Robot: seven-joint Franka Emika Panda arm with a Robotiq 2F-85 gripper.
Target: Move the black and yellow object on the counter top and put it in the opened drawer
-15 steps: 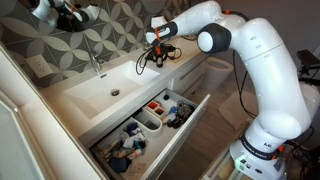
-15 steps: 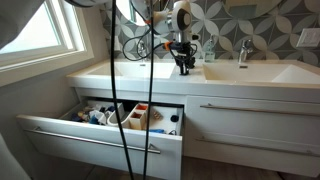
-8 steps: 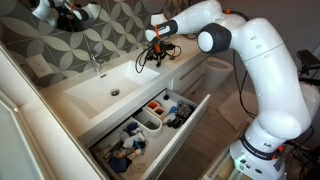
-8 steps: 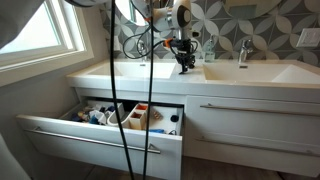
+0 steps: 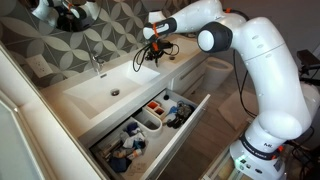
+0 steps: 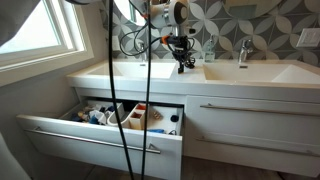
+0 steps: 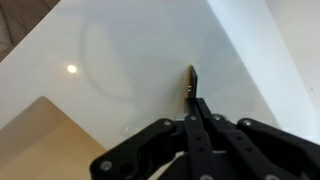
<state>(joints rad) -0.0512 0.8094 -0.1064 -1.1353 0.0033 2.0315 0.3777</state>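
Observation:
My gripper (image 5: 153, 42) is shut on the small black and yellow object (image 5: 148, 56) and holds it above the white counter top (image 5: 190, 58), beside the basin (image 5: 110, 88). Thin black cord loops dangle from it. In an exterior view the gripper (image 6: 181, 50) hangs over the counter top (image 6: 105, 76) with the object (image 6: 182, 64) at its tips. In the wrist view the closed fingers (image 7: 193, 102) pinch a thin yellow and black piece (image 7: 191, 80) over the white top. The open drawer (image 5: 150, 125) with divider bins and clutter lies below, and it shows in the other exterior view too (image 6: 110, 116).
A chrome tap (image 5: 97, 64) stands behind the basin, seen also in an exterior view (image 6: 243, 52). A black cable (image 6: 141, 95) hangs down in front of the camera. Closed white cabinet fronts (image 6: 250, 110) lie beside the drawer. A patterned tile wall backs the counter.
My gripper has risen slightly with the black and yellow object and shifted a little toward the basin. The drawer has not changed.

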